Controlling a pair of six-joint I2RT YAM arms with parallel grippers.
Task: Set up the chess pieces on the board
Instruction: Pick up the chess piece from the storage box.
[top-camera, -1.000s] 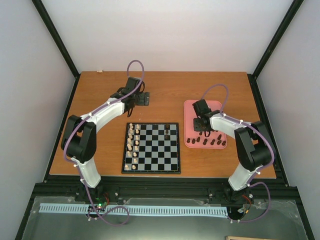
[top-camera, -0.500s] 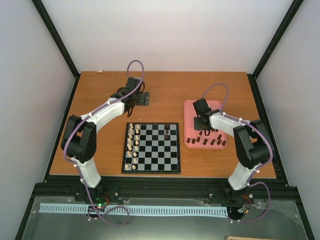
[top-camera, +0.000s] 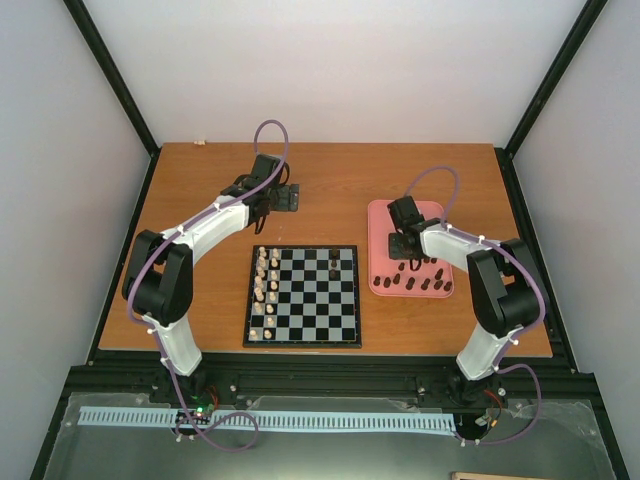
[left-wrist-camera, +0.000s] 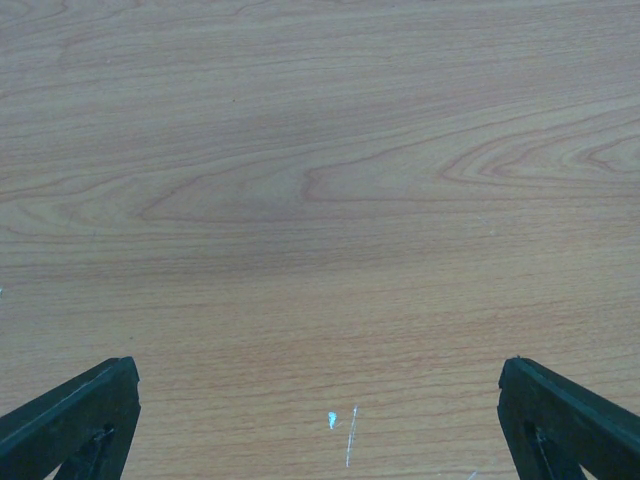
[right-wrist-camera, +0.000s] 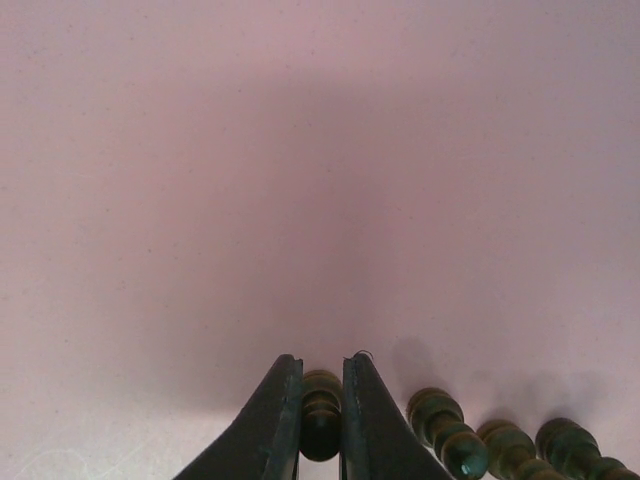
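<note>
Dark chess pieces (right-wrist-camera: 445, 428) crowd just right of the right gripper (right-wrist-camera: 321, 372) on the pink tray (right-wrist-camera: 300, 150), whose far half lies bare, while on the board (top-camera: 310, 300) pale pieces (top-camera: 265, 285) line the left side and the middle squares stand open.

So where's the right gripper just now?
Top view, right side: the right gripper is down over the pink tray, at the row of dark pieces; its wrist view shows it shut on one dark piece.

Right tool (right-wrist-camera: 321, 365) partly hides the chess piece (right-wrist-camera: 320, 415).
</note>
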